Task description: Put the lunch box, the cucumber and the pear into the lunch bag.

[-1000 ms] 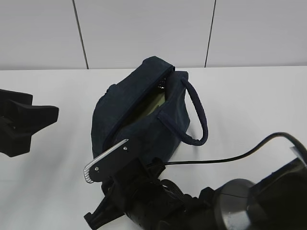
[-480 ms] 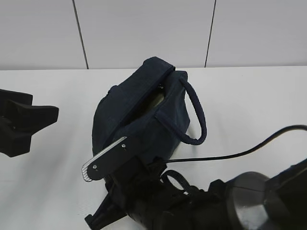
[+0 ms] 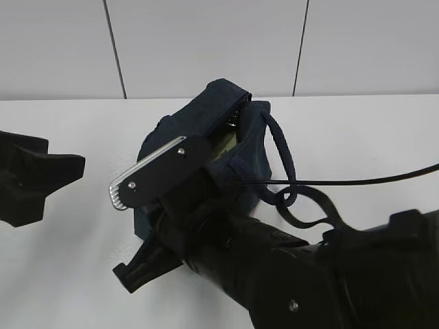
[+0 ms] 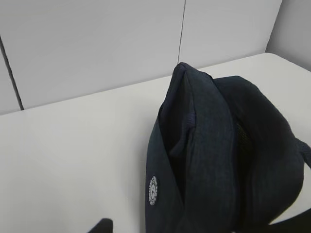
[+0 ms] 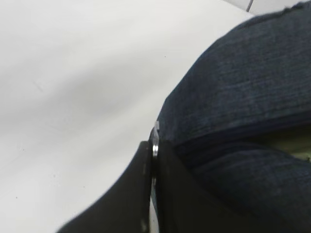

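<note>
The dark navy lunch bag (image 3: 206, 116) stands mid-table; it also shows in the left wrist view (image 4: 209, 145) and the right wrist view (image 5: 243, 77). A pale green strip, the lunch box lid (image 3: 223, 145), shows through the bag's top slit and in the right wrist view (image 5: 294, 145). The cucumber and the pear are hidden. My right gripper (image 5: 154, 145) is shut above the bag's near left end. Its arm (image 3: 274, 274) covers the bag's near end. My left gripper (image 3: 41, 175) hangs apart at the left, holding nothing; one fingertip (image 4: 102, 226) shows.
One loop handle (image 3: 285, 161) hangs off the bag's right side, with a black cable (image 3: 370, 179) running across it to the right. The white table (image 3: 75, 123) ends at a grey panelled wall (image 3: 206, 41) behind the bag.
My right gripper has moved up. The slit has narrowed and less of the green lid shows. The left gripper has not moved.
</note>
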`<action>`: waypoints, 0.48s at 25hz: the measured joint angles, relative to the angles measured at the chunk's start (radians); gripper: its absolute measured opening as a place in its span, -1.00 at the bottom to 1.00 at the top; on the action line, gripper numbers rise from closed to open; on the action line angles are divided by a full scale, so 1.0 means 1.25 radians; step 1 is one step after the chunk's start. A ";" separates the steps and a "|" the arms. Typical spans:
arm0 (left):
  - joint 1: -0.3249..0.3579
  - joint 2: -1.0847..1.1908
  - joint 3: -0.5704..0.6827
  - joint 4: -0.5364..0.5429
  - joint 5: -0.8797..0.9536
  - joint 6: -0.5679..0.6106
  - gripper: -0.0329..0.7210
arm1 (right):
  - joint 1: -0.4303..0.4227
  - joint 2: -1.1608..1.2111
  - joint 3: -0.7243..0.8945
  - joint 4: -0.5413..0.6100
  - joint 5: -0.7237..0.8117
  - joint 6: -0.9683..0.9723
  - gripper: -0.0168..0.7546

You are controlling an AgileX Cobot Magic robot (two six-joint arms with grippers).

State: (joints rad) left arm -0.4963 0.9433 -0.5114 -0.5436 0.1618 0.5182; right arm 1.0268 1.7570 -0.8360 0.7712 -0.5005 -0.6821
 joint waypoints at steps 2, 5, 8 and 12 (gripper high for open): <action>0.003 0.008 0.000 -0.027 0.024 0.000 0.03 | 0.000 -0.012 -0.002 0.035 0.001 -0.041 -0.96; 0.014 0.033 0.000 -0.054 0.063 0.000 -0.05 | 0.000 -0.022 -0.019 0.088 0.001 -0.108 -0.96; 0.018 0.044 -0.001 -0.056 0.084 0.000 -0.07 | 0.000 -0.032 -0.029 0.116 0.001 -0.151 -0.96; 0.018 0.045 -0.020 -0.069 0.140 0.004 -0.08 | 0.000 -0.051 -0.039 0.151 0.003 -0.202 -0.96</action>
State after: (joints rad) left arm -0.4738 0.9998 -0.5364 -0.6303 0.3373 0.5228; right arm 1.0268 1.6929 -0.8845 0.9600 -0.4967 -0.9350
